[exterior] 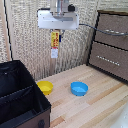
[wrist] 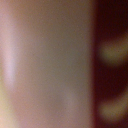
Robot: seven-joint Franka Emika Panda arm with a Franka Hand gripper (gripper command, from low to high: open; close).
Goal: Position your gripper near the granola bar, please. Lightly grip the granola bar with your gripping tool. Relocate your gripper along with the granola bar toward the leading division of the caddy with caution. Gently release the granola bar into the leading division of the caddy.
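Note:
My gripper (exterior: pixel 56 34) hangs under the white flat block at the top of the exterior view, high above the table. It is shut on the granola bar (exterior: pixel 55 44), an orange, red and yellow box that hangs downward from the fingers. The black fabric caddy (exterior: pixel 37 119) stands at the exterior view's lower left, well below the bar and to its left. A black divider (exterior: pixel 20 93) splits it into a farther compartment (exterior: pixel 11 77) and a nearer compartment (exterior: pixel 17 107). Both look empty. The wrist view is a blur of pink and dark red with yellow marks, the bar (wrist: pixel 50 65) pressed close to the lens.
A yellow bowl (exterior: pixel 45 87) sits on the wooden table beside the caddy's wall. A blue bowl (exterior: pixel 79 88) sits further to the exterior view's right. A brown drawer cabinet (exterior: pixel 112 45) stands at the right. A woven screen backs the scene.

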